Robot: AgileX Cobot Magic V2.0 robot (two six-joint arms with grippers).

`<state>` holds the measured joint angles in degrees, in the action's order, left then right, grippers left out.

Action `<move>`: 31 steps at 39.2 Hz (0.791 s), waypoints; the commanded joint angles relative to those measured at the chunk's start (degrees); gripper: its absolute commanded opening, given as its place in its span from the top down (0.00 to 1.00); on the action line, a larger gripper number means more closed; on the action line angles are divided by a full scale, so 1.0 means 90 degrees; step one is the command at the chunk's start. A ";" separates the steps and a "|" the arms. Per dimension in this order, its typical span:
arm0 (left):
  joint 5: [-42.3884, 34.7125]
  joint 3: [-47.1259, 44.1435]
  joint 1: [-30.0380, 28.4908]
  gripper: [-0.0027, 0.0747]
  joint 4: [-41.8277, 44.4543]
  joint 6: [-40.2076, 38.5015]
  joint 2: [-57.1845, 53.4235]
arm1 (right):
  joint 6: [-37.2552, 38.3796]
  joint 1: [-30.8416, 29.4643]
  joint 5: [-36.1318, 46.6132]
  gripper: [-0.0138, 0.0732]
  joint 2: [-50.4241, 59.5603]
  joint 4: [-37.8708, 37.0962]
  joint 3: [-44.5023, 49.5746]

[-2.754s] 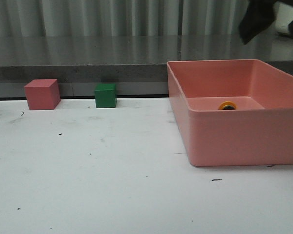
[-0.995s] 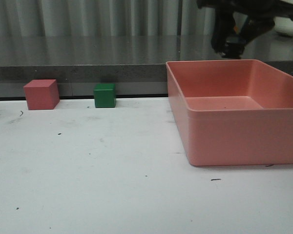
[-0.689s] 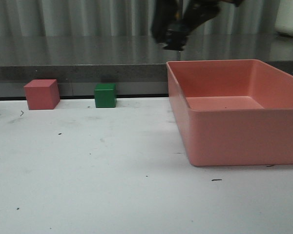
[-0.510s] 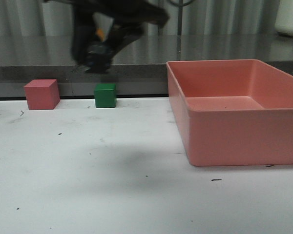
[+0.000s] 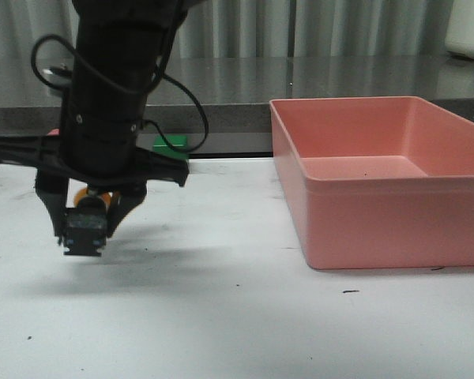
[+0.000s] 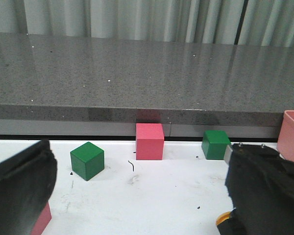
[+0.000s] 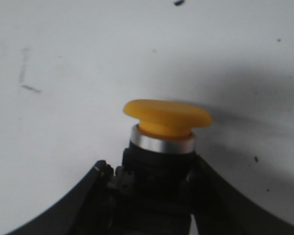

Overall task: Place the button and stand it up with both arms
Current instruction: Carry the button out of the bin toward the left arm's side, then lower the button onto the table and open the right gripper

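The button (image 5: 85, 225) has a yellow cap, a silver collar and a black base with blue marks. My right gripper (image 5: 87, 230) is shut on its base and holds it just above the white table at the left, cap toward the back. In the right wrist view the button (image 7: 166, 117) sticks out from between the fingers (image 7: 95, 188), over bare table. In the left wrist view a black finger (image 6: 19, 191) of my left gripper sits far to one side, jaws wide and empty. The right arm's gripper (image 6: 267, 191) fills the other side, with the yellow cap (image 6: 225, 219) peeking out.
A large pink tray (image 5: 379, 213) stands on the right and holds nothing I can see. A green cube (image 5: 171, 144) shows behind the arm by the grey ledge. The left wrist view shows a green cube (image 6: 87, 160), a red cube (image 6: 150, 141) and another green cube (image 6: 216, 144).
The right arm lifted the button out of the pink tray, swung left across the table and came down low at the left. The tray now shows no button.
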<state>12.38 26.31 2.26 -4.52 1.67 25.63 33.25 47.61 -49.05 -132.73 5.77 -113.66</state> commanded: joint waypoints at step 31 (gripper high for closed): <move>-0.0505 0.0242 -0.0016 0.10 -0.0020 0.0003 0.0074 | 0.0304 -0.0032 0.0264 0.22 0.0937 -0.0253 -0.0232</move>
<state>12.38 26.31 2.26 -4.52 1.67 25.63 37.56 47.39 -48.99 -131.18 4.71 -113.88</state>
